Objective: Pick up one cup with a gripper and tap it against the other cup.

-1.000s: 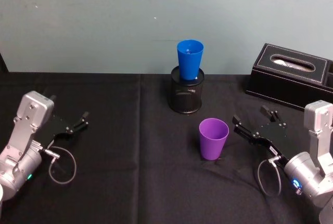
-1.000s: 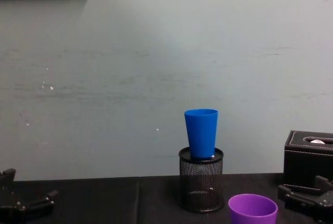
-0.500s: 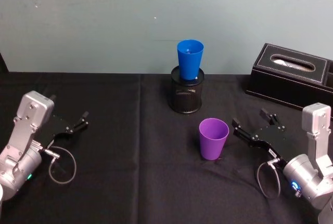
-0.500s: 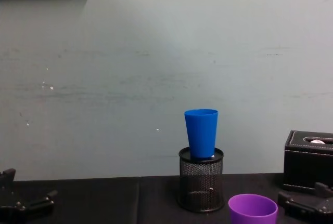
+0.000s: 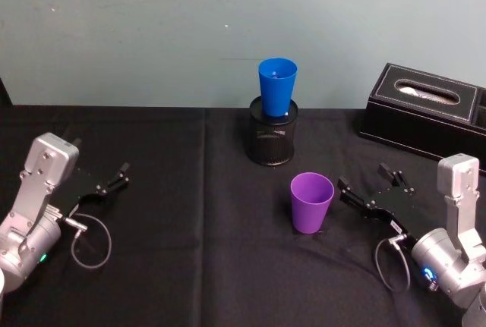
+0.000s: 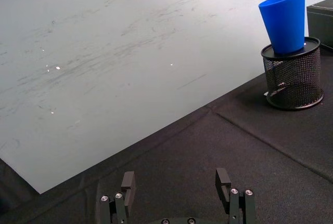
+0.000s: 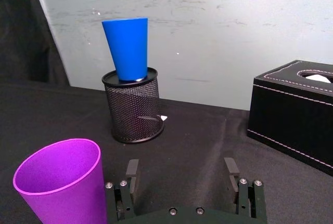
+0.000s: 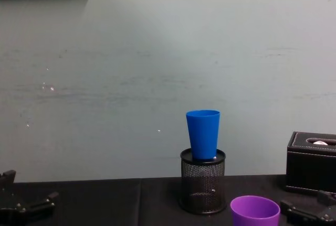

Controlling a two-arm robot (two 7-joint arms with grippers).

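Note:
The short purple cup (image 5: 311, 202) stands upright on the black cloth, open side up; it also shows in the right wrist view (image 7: 61, 182) and the chest view (image 8: 255, 211). The taller blue cup (image 5: 276, 87) rests on the closed top of a black mesh holder (image 5: 272, 141) behind it, also seen in the left wrist view (image 6: 285, 20) and the chest view (image 8: 203, 133). My right gripper (image 5: 368, 189) is open, just right of the purple cup and apart from it, with nothing between its fingers (image 7: 131, 171). My left gripper (image 5: 110, 181) rests open at the far left.
A black tissue box (image 5: 425, 109) stands at the back right, behind my right arm. A grey-green wall (image 5: 152, 31) closes off the far edge of the table. A seam in the black cloth (image 5: 205, 190) runs front to back left of the cups.
My right gripper has dropped lower and edged slightly toward me beside the purple cup. Both cups and the left arm stay where they were.

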